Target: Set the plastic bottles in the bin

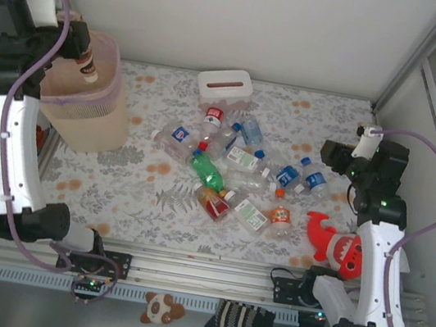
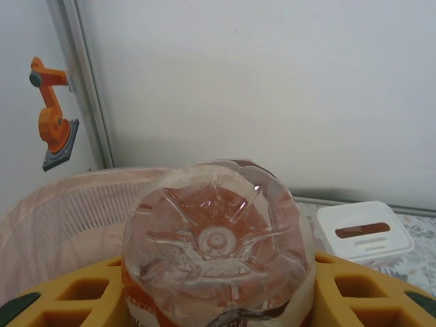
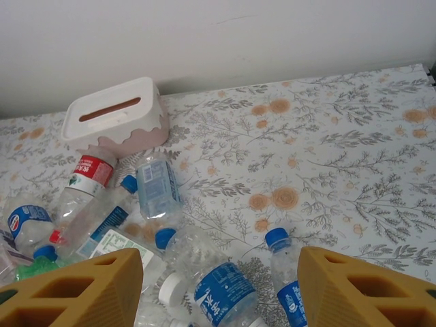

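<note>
The left fingers [image 2: 75, 300] are clenched on a clear bottle [image 2: 218, 238] with an orange-edged label, its ribbed base turned toward the wrist camera. Seen from above, it hangs over the open mouth of the bin [image 1: 83, 121], which stands at the far left of the table [image 1: 139, 188] (the rim [image 2: 61, 197] curves just behind the bottle in the wrist view).

The other plastic bottles [image 1: 233, 170] lie in a loose heap at the middle of the table, well apart from the bin. Among them are a green bottle [image 1: 207, 170] and a red-labelled bottle [image 1: 214, 117]. A white tissue box [image 1: 225, 88] sits just beyond the heap on its far side.

The right fingers [image 3: 88, 286] are released, spread apart with nothing between them, above the heap's right end, where a blue-labelled bottle [image 3: 221, 293] lies below. A red plush shark [image 1: 338, 245] rests at the near right, beside the right arm.
</note>
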`<move>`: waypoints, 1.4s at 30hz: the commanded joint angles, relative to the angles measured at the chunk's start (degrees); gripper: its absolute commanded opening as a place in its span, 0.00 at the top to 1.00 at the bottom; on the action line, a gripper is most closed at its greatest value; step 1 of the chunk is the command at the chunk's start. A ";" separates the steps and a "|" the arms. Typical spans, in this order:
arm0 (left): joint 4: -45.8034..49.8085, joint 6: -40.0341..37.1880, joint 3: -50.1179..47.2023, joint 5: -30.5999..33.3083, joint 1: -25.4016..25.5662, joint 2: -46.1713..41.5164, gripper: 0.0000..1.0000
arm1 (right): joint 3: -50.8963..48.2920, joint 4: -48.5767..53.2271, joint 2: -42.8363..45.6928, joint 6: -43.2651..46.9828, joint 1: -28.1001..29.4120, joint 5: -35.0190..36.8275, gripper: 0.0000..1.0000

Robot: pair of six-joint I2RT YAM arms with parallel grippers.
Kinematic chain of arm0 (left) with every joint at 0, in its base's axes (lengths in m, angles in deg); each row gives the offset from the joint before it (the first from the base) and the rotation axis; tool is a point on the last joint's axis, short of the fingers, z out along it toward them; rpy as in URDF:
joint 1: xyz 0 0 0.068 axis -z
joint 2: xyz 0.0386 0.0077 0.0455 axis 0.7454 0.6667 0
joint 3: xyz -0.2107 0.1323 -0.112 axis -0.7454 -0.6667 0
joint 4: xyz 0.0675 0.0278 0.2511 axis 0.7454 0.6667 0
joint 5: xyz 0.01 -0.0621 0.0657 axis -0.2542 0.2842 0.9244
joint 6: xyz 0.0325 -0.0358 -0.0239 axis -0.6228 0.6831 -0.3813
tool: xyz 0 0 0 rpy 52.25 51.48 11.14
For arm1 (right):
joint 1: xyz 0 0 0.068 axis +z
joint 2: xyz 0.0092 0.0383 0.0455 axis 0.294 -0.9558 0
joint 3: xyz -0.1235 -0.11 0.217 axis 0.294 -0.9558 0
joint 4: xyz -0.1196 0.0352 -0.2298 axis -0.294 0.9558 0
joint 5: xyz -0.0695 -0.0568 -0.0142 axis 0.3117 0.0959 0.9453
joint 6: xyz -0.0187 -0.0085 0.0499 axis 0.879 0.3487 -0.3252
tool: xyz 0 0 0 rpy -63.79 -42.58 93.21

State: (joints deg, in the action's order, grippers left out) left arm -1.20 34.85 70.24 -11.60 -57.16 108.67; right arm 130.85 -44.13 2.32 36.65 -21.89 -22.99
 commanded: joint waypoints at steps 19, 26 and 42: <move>-4.06 0.10 -12.91 -9.13 -3.58 15.64 0.60 | 1.07 0.79 0.14 1.25 0.36 0.95 0.39; -3.10 -1.89 -19.32 -11.72 -3.36 19.52 0.61 | 0.63 0.89 0.08 1.48 0.37 0.99 0.39; 4.93 -11.27 -21.81 -0.88 -1.27 26.76 0.61 | -0.35 -0.01 -0.52 1.32 0.37 0.33 0.39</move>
State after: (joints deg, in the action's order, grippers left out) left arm -0.07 26.94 49.11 -16.56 -59.54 134.05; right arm 130.83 -44.15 1.81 37.04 -21.89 -22.71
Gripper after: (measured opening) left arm 0.478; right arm 0.610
